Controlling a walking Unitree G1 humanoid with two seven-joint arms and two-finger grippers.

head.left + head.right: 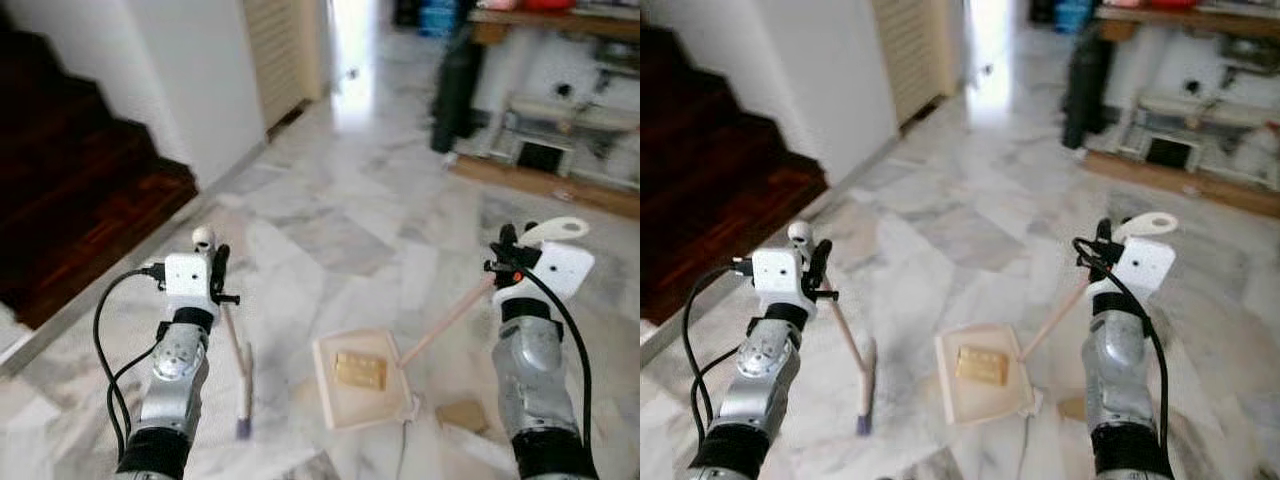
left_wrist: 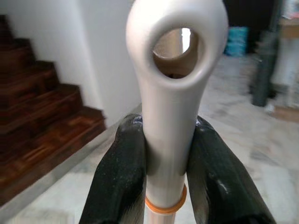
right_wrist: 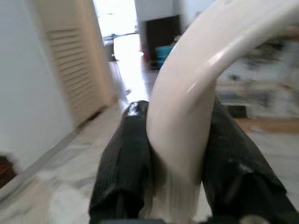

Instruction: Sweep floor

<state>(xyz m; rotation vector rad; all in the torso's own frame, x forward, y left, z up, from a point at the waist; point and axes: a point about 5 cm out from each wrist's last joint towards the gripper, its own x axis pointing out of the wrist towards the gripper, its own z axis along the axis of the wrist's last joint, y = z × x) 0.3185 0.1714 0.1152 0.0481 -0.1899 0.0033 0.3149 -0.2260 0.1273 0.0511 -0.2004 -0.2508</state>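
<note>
I have the left end effector [image 1: 218, 272] clamped on the broom [image 1: 240, 375] and the right end effector [image 1: 507, 262] clamped on the dustpan [image 1: 362, 378] handle, pan flat on the marble floor [image 1: 330, 220] between my arms. One scrap [image 1: 360, 370] lies in the pan, so I judge collecting is under way; next I'd brush the scrap beside it [image 1: 462, 415] in.

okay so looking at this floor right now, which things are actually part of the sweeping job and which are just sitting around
Part of the job:
- broom, held by the left gripper
- dustpan, its handle held by the right gripper
- brown scrap in the dustpan
- brown scrap on the floor beside the dustpan

Just lying about:
- wooden stairs
- louvred door
- dark bag
- low shelf
</note>
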